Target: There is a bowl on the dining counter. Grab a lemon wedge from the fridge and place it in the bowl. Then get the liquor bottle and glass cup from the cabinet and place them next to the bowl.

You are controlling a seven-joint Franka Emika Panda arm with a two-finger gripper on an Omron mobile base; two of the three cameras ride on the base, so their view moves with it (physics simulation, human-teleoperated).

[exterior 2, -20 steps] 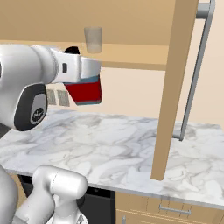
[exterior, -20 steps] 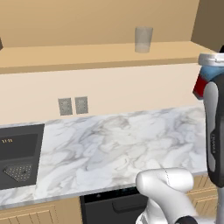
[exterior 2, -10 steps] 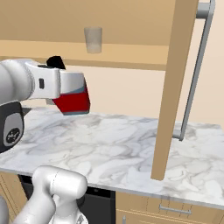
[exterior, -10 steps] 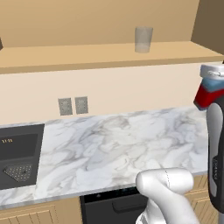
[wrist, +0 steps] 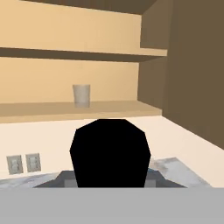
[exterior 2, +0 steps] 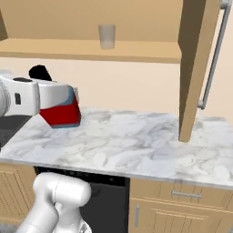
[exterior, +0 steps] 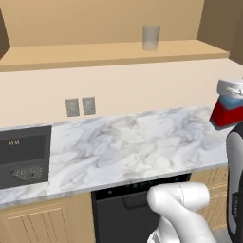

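Cabinet (exterior: 109, 52) holds glass cup (exterior: 151, 37) — seemingly empty.

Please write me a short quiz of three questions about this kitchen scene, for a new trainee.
1. True or false: the cup stands on the cabinet shelf.
2. Where is the bottle relative to the counter? A) standing on it; B) held in the gripper above it; C) lying on it.
3. Fill in: the bottle's body is ___ in colour.

Key: 1 true; 2 B; 3 red.
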